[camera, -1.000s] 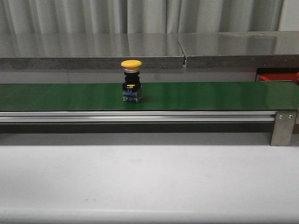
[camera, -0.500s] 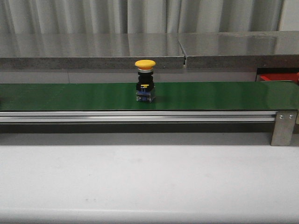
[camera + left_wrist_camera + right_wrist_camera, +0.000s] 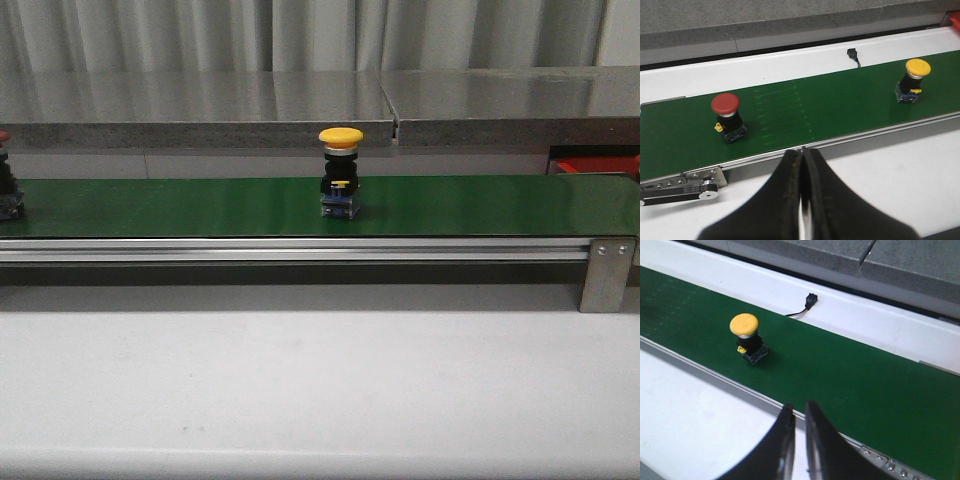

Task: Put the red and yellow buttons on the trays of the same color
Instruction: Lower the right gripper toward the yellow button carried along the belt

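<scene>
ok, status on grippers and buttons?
Left gripper shut, empty, short of the belt. Right gripper nearly closed, empty. Yellow button upright mid-belt; red button upright at the belt's left end. Nothing blocking either.

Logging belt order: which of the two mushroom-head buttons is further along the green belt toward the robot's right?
The yellow mushroom-head button, standing upright near the belt's middle. The red mushroom-head button is only just showing at the front view's left edge.

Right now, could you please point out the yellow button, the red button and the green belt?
yellow button (image 3: 341, 135), front view, on its cap.
red button (image 3: 725, 103), left wrist view, on its cap.
green belt (image 3: 180, 205), front view, on bare surface.
</scene>
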